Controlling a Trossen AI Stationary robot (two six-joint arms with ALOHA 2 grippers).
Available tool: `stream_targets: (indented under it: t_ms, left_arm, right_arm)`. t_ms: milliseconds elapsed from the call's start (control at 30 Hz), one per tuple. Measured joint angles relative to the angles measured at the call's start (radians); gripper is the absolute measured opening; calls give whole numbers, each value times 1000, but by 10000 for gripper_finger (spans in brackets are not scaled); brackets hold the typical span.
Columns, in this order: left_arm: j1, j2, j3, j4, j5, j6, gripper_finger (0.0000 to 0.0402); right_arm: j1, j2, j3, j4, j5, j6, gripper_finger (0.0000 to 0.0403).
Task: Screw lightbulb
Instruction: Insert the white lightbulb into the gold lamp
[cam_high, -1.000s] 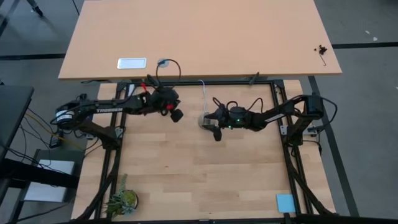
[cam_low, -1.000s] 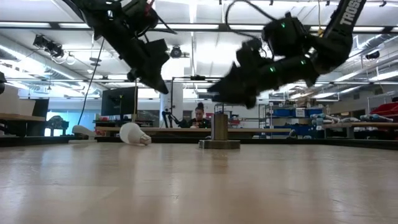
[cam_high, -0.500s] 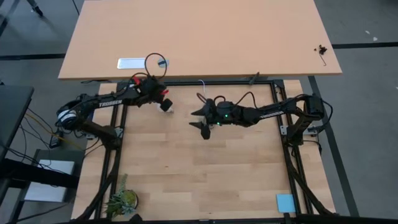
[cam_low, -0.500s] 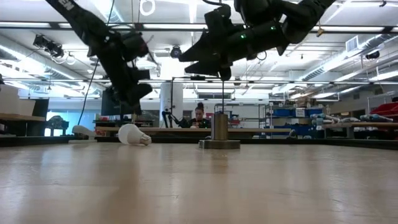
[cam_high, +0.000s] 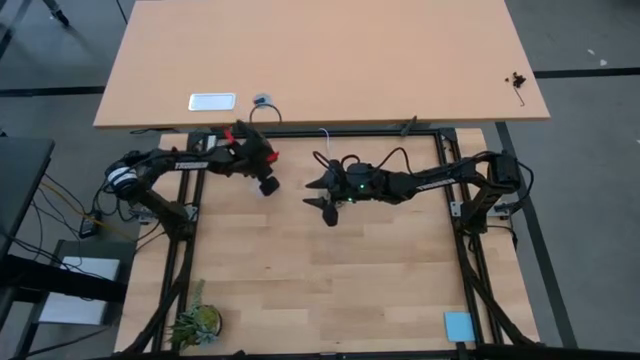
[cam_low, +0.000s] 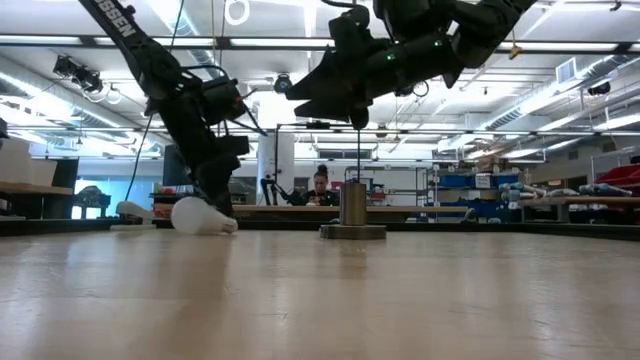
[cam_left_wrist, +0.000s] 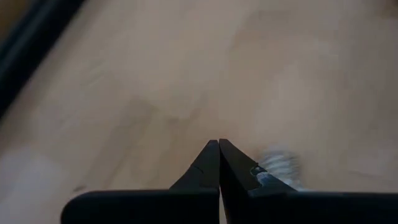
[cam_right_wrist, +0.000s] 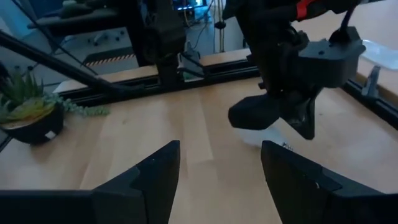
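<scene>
Lightbulb, we saw, lay on the table under the pressed-together left gripper, while the right gripper hung spread above.

On the light wooden table, the small white pear-shaped lightbulb lies on its side toward the far left. The left end effector, its fingers pressed together, hangs directly over the bulb. To the bulb's right, the grey metal socket on a flat round base stands upright. The right end effector, fingers spread apart, hovers above the socket. A small potted green plant sits at the table's near left corner, a pale blue square pad at the near right.
</scene>
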Motion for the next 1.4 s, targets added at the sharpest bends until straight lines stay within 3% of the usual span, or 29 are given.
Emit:
stream_targets:
  t_ms: [200, 500, 767, 933, 1400]
  left_arm:
    - [-92, 0, 0, 1, 111, 20, 1]
    - [-192, -35, 0, 41, 110, 42, 0]
    - [-173, -87, 0, 56, -59, 235, 3]
    - [-157, -55, 0, 62, 17, 333, 5]
    - [-132, 118, 43, 169, 117, 336, 6]
  right_arm:
    - [10, 0, 0, -20, -60, -1, 232]
    - [14, 0, 0, -57, -86, 27, 233]
    - [14, 0, 0, -59, -86, 12, 232]
    - [14, 0, 0, -60, -114, -5, 232]
    - [15, 0, 0, -51, -116, -15, 227]
